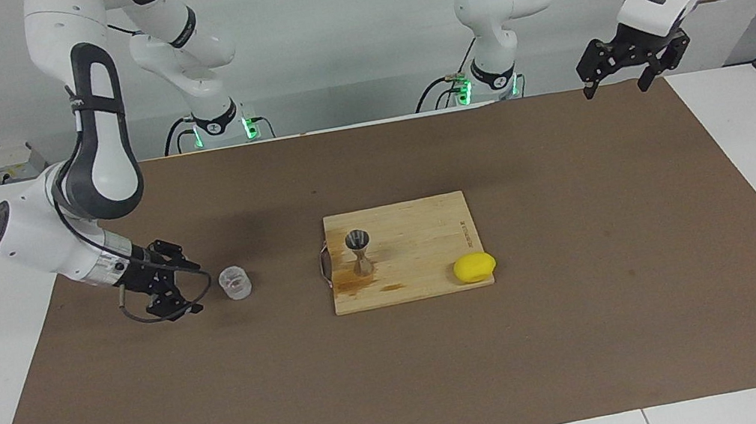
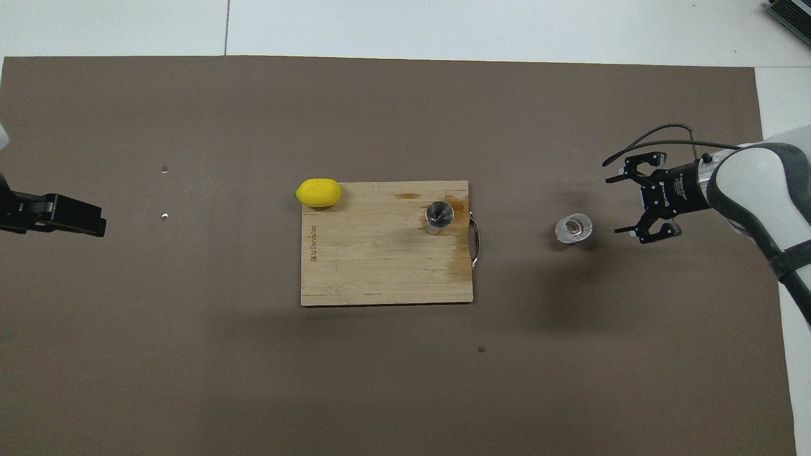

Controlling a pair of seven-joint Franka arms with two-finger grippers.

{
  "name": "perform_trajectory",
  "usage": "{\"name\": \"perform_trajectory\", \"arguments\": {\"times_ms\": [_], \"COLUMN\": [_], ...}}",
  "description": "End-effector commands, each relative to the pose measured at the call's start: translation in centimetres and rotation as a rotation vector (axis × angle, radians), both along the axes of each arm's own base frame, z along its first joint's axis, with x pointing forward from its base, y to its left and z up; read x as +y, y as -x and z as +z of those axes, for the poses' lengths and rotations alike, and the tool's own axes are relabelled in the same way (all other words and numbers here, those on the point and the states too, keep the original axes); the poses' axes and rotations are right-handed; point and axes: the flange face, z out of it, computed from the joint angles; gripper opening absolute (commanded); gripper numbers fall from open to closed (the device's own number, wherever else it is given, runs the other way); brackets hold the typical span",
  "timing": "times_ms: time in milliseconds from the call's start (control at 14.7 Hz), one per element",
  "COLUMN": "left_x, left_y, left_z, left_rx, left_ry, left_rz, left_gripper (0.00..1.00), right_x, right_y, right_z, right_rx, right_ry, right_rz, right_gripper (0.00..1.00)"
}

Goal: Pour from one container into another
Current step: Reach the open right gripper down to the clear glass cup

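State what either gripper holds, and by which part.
Nothing is held. The open right gripper sits beside the clear cup, apart from it; the open left gripper waits raised.

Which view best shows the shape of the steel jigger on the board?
The facing view: the shiny steel hourglass-shaped jigger is seen from the side, upright on the wooden cutting board, with both cones and the narrow waist visible. The overhead view shows only its round open mouth from above, not the profile.
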Motion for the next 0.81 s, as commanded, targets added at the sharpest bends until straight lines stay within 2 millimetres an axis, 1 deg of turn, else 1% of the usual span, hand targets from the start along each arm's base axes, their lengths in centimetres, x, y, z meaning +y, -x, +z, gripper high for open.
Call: {"name": "perform_trajectory", "arguments": {"times_ms": [0, 68, 136, 339, 407, 475, 611, 746], "left_x": [-0.4, -0.4, -0.5, -0.1, -0.9, -1.0, -1.0, -0.5], "left_y": [-0.8, -0.4, -0.3, -0.7, -0.6, -0.5, -0.3, -0.2], "left_z": [-0.3, -0.7, -1.4, -1.9, -1.9, -1.8, -1.8, -1.7], "left_rx": [0.007, -0.005, -0.005, 0.001, -0.005, -0.001, 0.001, 0.004], "left_ry": [-0.012, -0.013, -0.013, -0.013, -0.012, -0.012, -0.012, -0.012], "left_rz": [-0.017, -0.018, -0.021, -0.015, -0.03, -0.029, -0.024, -0.013], "left_gripper": [1.0, 1.0, 1.0, 1.0, 1.0, 1.0, 1.0, 1.0], "right_x": [-0.8, -1.1, -1.3, -1.4, -1.3, -1.3, -0.9, -0.4], "right_y": [-0.4, -0.4, -0.5, -1.0, -1.0, -1.0, -0.5, 0.5], "right_z": [-2.5, -3.3, -3.7, -5.6, -6.1, -6.3, -7.2, -7.8], "right_rx": [0.022, 0.027, 0.024, 0.035, 0.042, 0.041, 0.049, 0.046], "right_ry": [-0.056, -0.076, -0.089, -0.116, -0.125, -0.137, -0.15, -0.176], "right_rz": [-0.064, -0.078, -0.085, -0.088, -0.093, -0.099, -0.089, -0.061], "right_gripper": [1.0, 1.0, 1.0, 1.0, 1.0, 1.0, 1.0, 1.0]}}
